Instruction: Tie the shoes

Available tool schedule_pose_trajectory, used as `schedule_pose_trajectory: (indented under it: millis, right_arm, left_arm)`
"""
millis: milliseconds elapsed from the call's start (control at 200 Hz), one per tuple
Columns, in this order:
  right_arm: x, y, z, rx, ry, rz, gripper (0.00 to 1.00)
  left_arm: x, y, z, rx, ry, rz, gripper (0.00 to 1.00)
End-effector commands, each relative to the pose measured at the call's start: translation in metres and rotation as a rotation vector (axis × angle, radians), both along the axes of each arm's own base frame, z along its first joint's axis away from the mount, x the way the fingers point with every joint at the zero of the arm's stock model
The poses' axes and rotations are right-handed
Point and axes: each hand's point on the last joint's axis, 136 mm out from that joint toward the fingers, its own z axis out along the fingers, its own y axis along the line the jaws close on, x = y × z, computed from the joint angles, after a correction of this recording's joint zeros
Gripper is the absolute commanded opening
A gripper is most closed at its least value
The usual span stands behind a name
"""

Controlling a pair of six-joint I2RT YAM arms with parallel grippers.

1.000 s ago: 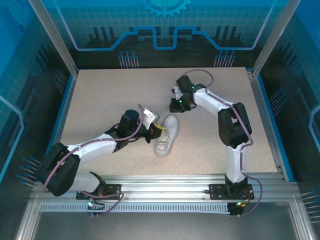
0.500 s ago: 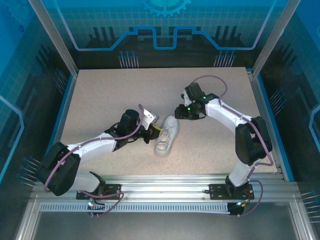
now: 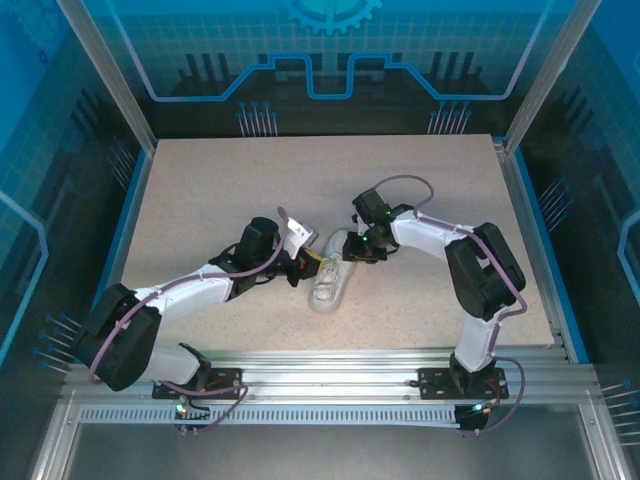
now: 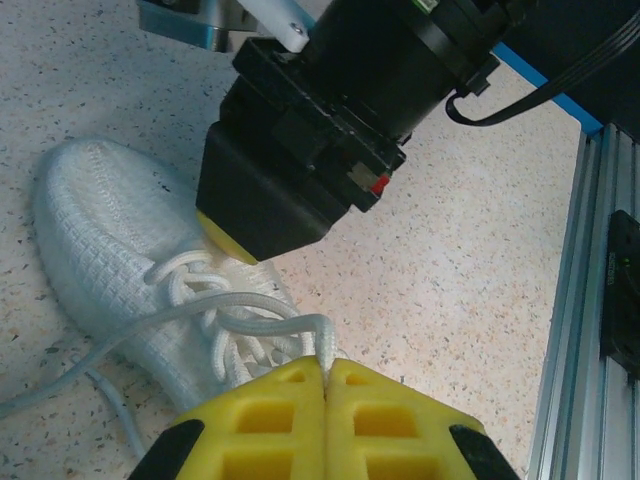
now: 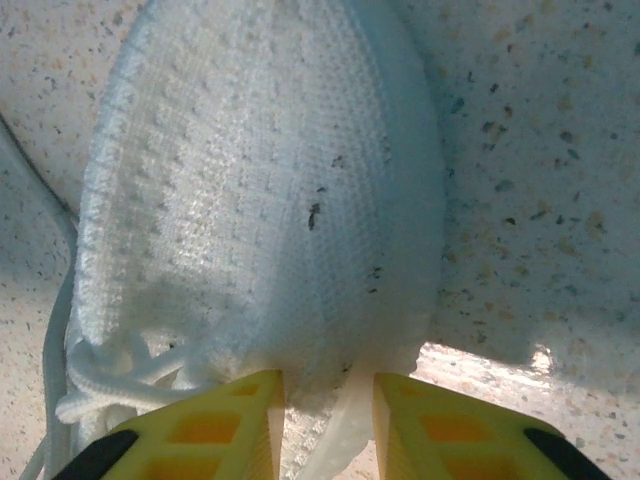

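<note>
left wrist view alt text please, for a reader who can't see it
Yellow fingertips of the left gripper pinch a thin white lace of a white knit sneaker on a speckled tabletop. The black right gripper touches the shoe's upper.

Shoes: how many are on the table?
1. The white sneaker lies in the middle of the table, the left gripper pinching its lace, the right gripper clamped on its side. Another could hardly hide here.

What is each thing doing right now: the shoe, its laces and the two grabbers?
white sneaker: sole down, not tied.
laces: loose, no bow, one strand pinched.
left gripper: shut on one of the laces.
right gripper: fingers astride the white sneaker's edge; squeezing or not, can't tell.
</note>
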Motion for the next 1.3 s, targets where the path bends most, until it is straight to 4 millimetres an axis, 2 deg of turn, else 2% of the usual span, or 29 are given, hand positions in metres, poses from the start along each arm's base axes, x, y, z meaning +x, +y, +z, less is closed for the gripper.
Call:
schedule_pose_trajectory:
  millis: [0,105,305,550,775,836,951,1066,1186,1296]
  right_arm:
    - [0.041,0.029,0.014,0.072,-0.12,0.057,0.26]
    - [0.052,0.032,0.018,0.074,-0.131,0.071,0.25]
    - [0.062,0.039,0.022,0.099,-0.144,0.095,0.25]
    - [0.074,0.041,0.047,0.106,-0.23,0.101,0.25]
    - [0.079,0.04,0.053,0.09,-0.24,0.108,0.26]
    - [0.078,0.038,0.06,0.088,-0.251,0.102,0.27]
    - [0.07,0.025,0.085,0.073,-0.308,0.071,0.31]
    - [0.053,0.007,0.108,0.055,-0.351,0.039,0.34]
    - [0.019,-0.004,0.12,0.035,-0.365,0.027,0.35]
    - [-0.024,-0.003,0.116,-0.01,-0.362,0.043,0.35]
  left_arm:
    - [-0.001,-0.01,0.01,-0.03,-0.014,-0.016,0.0]
    - [0.0,-0.013,0.013,-0.034,-0.027,-0.007,0.0]
    - [0.004,-0.015,0.016,-0.035,-0.038,-0.003,0.0]
    - [0.007,-0.015,0.023,-0.03,-0.053,0.004,0.0]
    - [0.01,-0.014,0.024,-0.019,-0.056,0.011,0.0]
    - [0.01,-0.013,0.024,-0.017,-0.053,0.013,0.0]
    - [0.012,-0.011,0.03,-0.019,-0.059,0.009,0.0]
    - [0.017,-0.006,0.035,-0.036,-0.058,0.013,0.0]
    - [0.022,-0.002,0.038,-0.055,-0.042,0.004,0.0]
    - [0.026,0.0,0.039,-0.068,-0.015,-0.001,0.0]
